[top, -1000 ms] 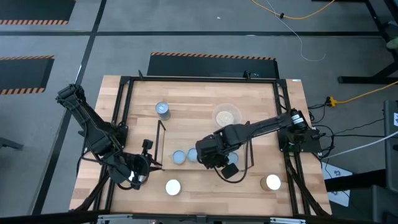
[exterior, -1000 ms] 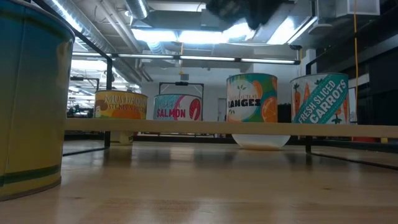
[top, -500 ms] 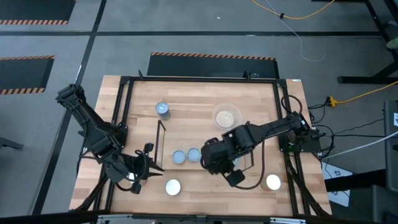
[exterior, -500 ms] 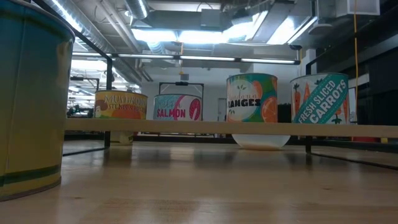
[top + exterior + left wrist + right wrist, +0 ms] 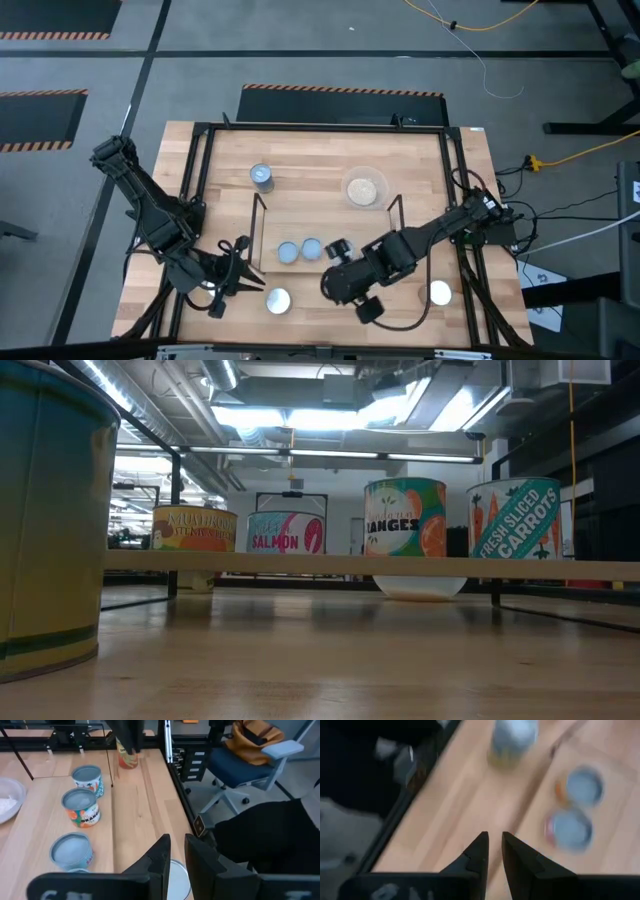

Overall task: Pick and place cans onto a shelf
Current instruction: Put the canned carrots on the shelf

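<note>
Hovering empty near the table's front edge, both grippers show fingers nearly pressed together.
Left gripper (image 5: 243, 262) risks toppling the white-topped can (image 5: 277, 299); right gripper (image 5: 338, 251) could catch the thin black wire shelf (image 5: 259, 215).

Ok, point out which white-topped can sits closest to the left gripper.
The white-topped can at the table's front edge, just beside the left gripper. The other white-topped can stands far off, near the front right corner.
</note>
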`<control>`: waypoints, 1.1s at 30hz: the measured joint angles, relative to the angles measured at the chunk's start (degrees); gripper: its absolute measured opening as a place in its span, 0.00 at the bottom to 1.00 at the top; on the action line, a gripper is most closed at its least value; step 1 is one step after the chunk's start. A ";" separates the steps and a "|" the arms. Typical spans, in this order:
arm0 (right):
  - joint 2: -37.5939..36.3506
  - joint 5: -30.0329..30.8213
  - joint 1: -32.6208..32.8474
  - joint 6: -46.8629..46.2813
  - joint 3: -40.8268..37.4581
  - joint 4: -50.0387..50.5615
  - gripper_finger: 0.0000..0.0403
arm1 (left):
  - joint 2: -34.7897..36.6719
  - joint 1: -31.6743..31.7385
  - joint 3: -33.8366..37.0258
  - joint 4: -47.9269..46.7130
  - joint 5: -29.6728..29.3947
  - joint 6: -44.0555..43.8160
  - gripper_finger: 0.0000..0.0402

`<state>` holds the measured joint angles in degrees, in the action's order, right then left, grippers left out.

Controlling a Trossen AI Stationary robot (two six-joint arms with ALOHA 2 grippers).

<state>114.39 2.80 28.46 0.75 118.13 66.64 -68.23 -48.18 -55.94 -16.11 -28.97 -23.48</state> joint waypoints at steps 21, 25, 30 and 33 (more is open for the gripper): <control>0.02 0.12 -2.49 6.88 -20.68 -51.19 0.15 | -0.04 0.00 0.00 -1.23 -0.11 0.10 0.13; 0.00 0.10 -3.29 3.21 -20.68 -52.49 0.15 | -0.04 0.00 0.00 -1.24 -0.13 0.10 0.13; 0.00 5.31 -4.53 -8.41 -20.68 -53.42 0.19 | -0.04 0.00 0.00 -1.26 -0.14 0.12 0.13; 0.00 6.41 -5.73 -9.46 -20.68 -53.26 0.22 | -0.04 0.00 0.00 -1.34 -0.13 0.12 0.13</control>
<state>114.39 9.21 22.73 -8.70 97.45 13.39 -68.27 -48.18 -55.94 -17.44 -29.10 -23.35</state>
